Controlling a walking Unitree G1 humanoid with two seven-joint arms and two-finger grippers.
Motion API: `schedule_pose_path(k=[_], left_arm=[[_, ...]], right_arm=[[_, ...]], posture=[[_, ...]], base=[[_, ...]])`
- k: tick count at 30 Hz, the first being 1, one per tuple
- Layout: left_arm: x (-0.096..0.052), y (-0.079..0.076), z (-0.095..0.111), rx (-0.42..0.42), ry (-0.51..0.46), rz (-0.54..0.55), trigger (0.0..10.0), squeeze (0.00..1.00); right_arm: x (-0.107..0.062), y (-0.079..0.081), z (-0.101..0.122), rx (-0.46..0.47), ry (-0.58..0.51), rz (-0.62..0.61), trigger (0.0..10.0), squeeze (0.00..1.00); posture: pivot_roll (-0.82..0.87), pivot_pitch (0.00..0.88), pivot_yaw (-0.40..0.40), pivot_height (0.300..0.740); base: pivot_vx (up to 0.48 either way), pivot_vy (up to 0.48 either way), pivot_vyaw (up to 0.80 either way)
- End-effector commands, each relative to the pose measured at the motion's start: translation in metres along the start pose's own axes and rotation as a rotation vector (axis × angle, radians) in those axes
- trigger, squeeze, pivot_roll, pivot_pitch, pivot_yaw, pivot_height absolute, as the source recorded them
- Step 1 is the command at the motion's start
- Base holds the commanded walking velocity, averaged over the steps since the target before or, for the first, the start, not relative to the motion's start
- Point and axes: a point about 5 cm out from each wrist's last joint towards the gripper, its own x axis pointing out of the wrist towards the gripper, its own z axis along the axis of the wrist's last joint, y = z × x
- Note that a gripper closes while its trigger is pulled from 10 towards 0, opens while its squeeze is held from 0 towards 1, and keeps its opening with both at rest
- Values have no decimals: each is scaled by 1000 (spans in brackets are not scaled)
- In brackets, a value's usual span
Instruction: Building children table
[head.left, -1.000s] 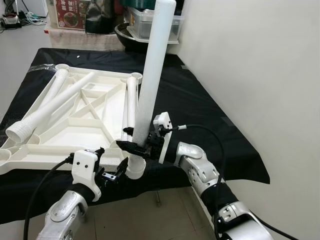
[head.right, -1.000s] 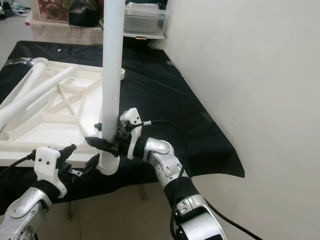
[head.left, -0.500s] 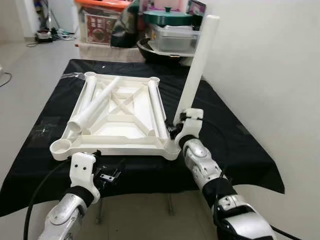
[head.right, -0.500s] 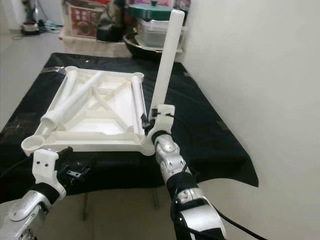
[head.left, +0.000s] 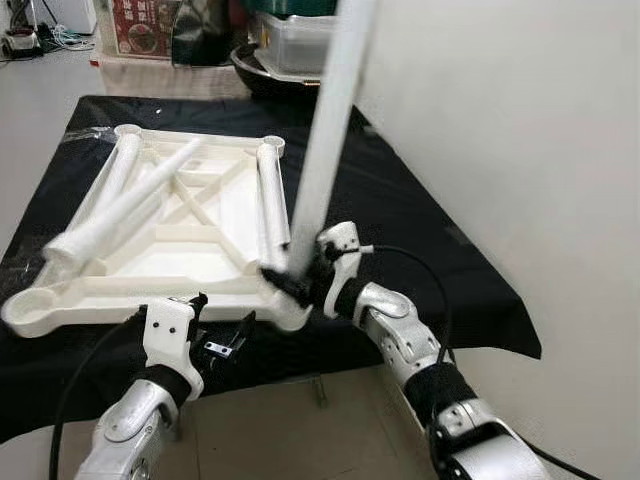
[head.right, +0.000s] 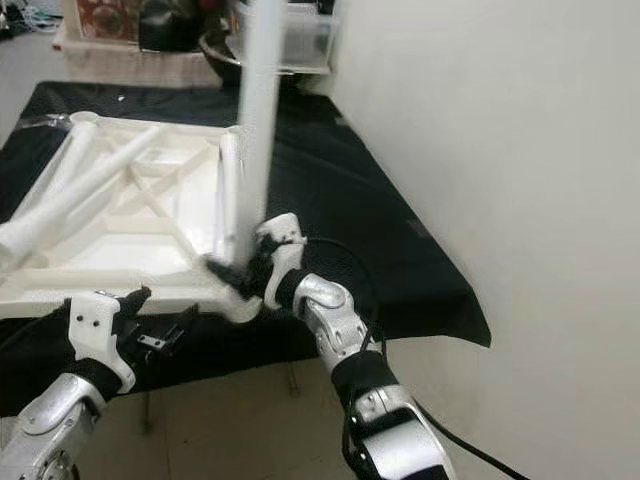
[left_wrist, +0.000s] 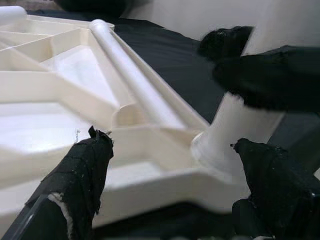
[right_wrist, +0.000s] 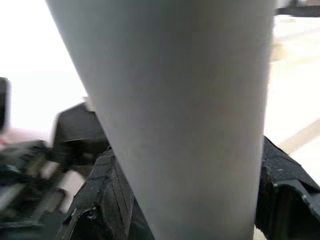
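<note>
White table leg (head.left: 325, 130) stands near-upright, leaning slightly, its base at the near right corner socket (left_wrist: 220, 150) of the upturned white tabletop (head.left: 150, 255). Right gripper (head.left: 292, 282) grips the leg low down, fingers pinched on either side of it just above the socket. Tabletop lies underside-up on a black cloth-covered table (head.left: 420, 210); three more white legs lie on it, one along the left edge (head.left: 112, 175), one diagonal (head.left: 125, 210), one along the right edge (head.left: 268, 200). Left gripper (head.left: 222, 330) hovers just before the tabletop's near edge, fingers spread, holding nothing. Storage boxes and a pot (head.left: 290, 45) sit behind the table.
</note>
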Motion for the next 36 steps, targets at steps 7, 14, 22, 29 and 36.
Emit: schedule_pose_path(k=[7,14,22,29,36], left_arm=[[-1,-2,-2,-7,1,0,10000,0],[-1,-3,-1,-10,-2,-3,10000,0],[-1,-2,-1,-11,-4,-3,10000,0],[-1,-2,-1,-10,-4,-2,10000,0],[-2,-1,-1,-10,-3,3,10000,0]], right_arm=[[8,-6,-9,5,20,-151,0,0],[-42,-66,-33,82,240,-1071,0,0],[-37,-56,-34,77,203,-1000,10000,0],[-25,-52,-16,41,86,-875,10000,1000],[-24,-55,-5,-14,22,-861,10000,1000]], posture=[[202,0,-170,740],[194,0,-169,740],[188,0,-162,740],[189,0,-162,740],[183,0,-157,740]], base=[[0,0,0],[0,0,0],[0,0,0],[0,0,0],[0,0,0]])
